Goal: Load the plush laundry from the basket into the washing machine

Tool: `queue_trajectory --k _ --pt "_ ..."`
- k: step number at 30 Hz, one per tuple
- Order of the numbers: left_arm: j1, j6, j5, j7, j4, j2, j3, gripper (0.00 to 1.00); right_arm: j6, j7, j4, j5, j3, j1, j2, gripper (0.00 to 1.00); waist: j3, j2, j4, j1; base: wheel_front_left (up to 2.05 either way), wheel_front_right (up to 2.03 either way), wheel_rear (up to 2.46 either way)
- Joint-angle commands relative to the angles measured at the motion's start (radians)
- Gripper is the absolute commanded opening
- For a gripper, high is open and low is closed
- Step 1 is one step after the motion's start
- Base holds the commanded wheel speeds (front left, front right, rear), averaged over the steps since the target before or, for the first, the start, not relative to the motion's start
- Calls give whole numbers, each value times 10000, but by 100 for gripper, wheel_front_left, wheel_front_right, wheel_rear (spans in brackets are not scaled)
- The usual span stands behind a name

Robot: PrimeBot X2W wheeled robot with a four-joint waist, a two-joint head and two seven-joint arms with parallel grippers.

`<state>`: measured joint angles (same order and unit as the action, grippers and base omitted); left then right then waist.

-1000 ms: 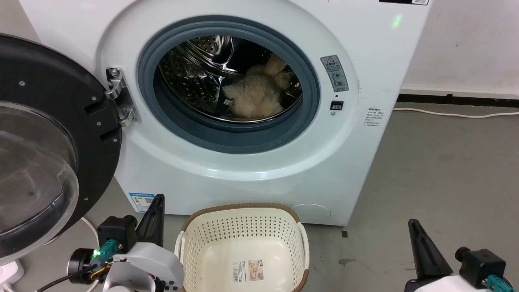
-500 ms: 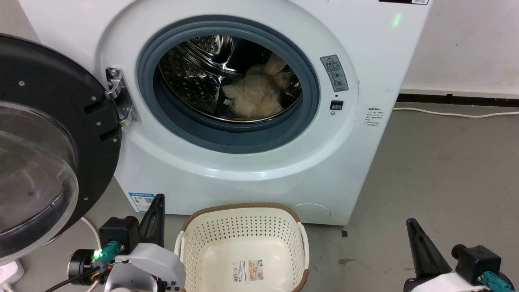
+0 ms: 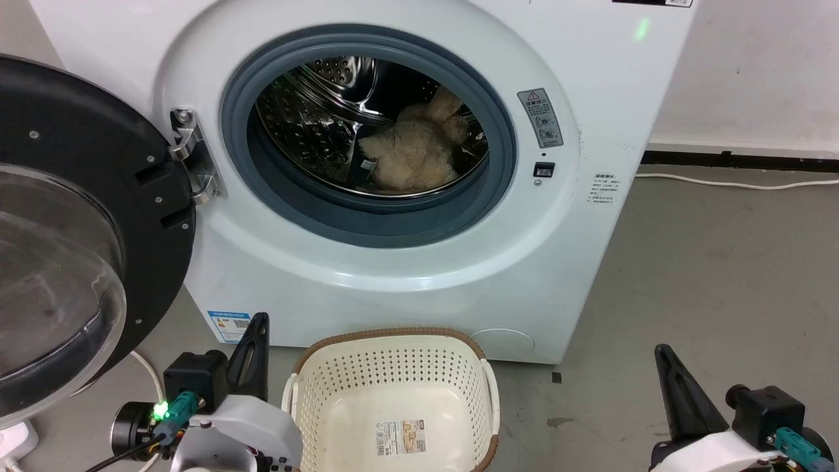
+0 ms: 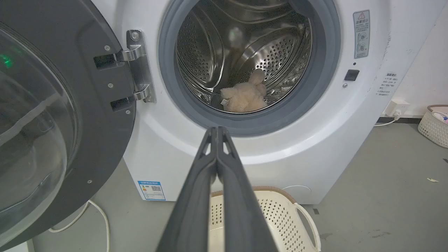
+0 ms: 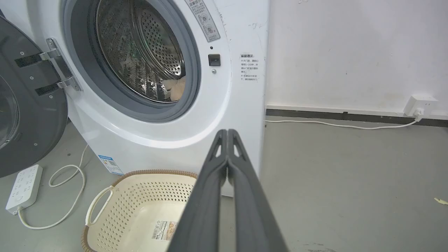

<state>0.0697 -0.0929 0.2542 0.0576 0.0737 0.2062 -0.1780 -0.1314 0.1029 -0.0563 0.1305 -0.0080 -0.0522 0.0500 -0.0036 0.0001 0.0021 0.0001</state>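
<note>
The plush laundry (image 3: 413, 160) (image 4: 245, 98) lies on the floor of the steel drum inside the washing machine (image 3: 577, 275) (image 5: 238, 105), whose black-framed glass door (image 3: 78, 229) (image 4: 52, 122) hangs wide open to the left. A sliver of the toy (image 5: 176, 89) peeks past the grey seal in the right wrist view. On the floor in front sits the cream basket (image 3: 393, 373) (image 5: 140, 203) (image 4: 280, 217), holding nothing but its label. My left gripper (image 3: 259, 321) (image 4: 217, 128) is shut and bare, left of the basket. Right of it, my right gripper (image 3: 661, 351) (image 5: 227, 131) is shut and bare too.
A white power strip (image 5: 22, 185) and its looping cable (image 5: 66, 196) lie on the floor under the open door. A white cord (image 3: 734, 183) runs along the wall to a socket (image 5: 421, 103). A second woven basket (image 4: 434, 124) stands far right. Grey floor (image 3: 721, 275) stretches right of the washer.
Both grippers have hardly moved, the right only a little left. The plush, basket and door have stayed put.
</note>
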Motion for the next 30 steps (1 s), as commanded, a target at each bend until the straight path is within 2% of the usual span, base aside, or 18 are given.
queue_trajectory --k 1,30 --pt "-174 58 -187 -48 -78 -89 118 0 4 -62 77 -133 23 134 1 0 1 -1 0 0 0 0 0" --pt "-457 530 -1462 -334 -435 -885 1018 0 6 -585 340 -767 53 344 2 0 20 -1 -12 0 0 0 0"
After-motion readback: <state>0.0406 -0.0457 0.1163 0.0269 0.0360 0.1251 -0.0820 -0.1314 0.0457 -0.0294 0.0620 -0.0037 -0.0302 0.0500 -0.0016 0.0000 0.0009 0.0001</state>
